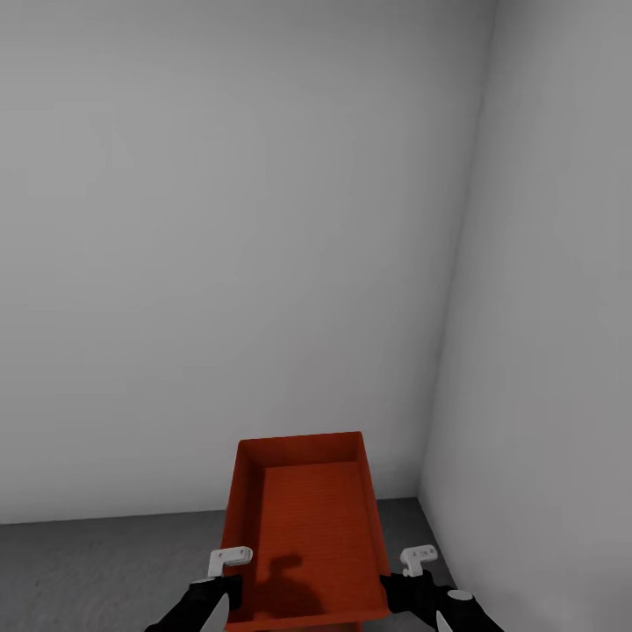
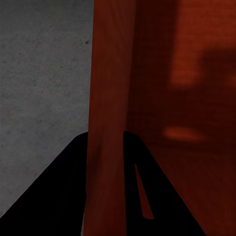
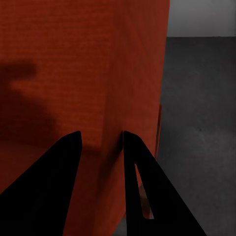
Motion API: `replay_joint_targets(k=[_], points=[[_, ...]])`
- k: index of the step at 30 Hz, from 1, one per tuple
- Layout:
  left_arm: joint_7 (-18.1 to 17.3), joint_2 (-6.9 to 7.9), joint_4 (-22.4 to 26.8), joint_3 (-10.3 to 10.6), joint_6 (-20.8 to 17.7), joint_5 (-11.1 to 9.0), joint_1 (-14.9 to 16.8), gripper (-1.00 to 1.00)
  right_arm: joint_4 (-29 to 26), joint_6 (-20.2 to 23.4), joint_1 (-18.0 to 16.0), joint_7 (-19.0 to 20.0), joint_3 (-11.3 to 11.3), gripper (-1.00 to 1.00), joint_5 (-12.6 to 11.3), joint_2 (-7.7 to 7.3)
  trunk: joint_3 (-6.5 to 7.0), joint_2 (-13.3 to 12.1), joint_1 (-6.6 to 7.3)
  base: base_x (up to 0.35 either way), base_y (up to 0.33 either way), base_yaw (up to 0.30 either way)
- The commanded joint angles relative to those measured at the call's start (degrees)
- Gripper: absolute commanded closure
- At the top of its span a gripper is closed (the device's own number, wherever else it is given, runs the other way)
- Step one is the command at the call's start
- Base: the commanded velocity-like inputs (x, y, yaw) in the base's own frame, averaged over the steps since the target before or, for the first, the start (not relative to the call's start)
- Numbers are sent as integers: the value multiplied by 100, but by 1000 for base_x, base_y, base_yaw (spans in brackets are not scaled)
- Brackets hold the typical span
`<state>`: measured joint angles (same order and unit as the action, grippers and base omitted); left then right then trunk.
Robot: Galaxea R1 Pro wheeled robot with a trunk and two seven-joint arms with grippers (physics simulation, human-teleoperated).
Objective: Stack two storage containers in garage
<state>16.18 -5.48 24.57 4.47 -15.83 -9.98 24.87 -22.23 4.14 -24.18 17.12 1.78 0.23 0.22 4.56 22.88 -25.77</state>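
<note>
The orange-red storage container (image 1: 307, 535) sits on the other container near the garage's wall corner — left gripper (image 1: 230, 570) astride one side wall and right gripper (image 1: 411, 572) open at the other.

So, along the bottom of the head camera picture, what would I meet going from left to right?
Grey floor → left hand → orange-red container, between the two hands → right hand → pale grey side wall.
</note>
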Motion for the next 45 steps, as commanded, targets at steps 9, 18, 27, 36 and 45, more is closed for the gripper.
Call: replay_joint_targets(k=[9, 18, 27, 36, 45], points=[[26, -173, 30, 80, -8, -48, -1, 100, 4, 43, 1, 42, -37, 100, 30, 13, -3, 5, -2, 0, 0, 0], [26, -173, 30, 81, -8, -48, -2, 100, 6, 35, 1, 38, -40, 100, 37, 13, -3, 5, -2, 0, 0, 0], [26, -171, 30, 82, -8, -48, -1, 100, 8, 35, 1, -20, -46, 100, 16, 13, -3, 5, -2, 0, 0, 0], [26, -173, 30, 82, -7, -48, 0, 100, 8, 34, 1, -27, -52, 100, 12, 13, -3, 5, -2, 0, 0, 0], [26, -171, 30, 80, -8, -48, -1, 100, 8, 34, 1, -2, -54, 100, 12, 13, -146, 326, -178, 0, 0, 0]])
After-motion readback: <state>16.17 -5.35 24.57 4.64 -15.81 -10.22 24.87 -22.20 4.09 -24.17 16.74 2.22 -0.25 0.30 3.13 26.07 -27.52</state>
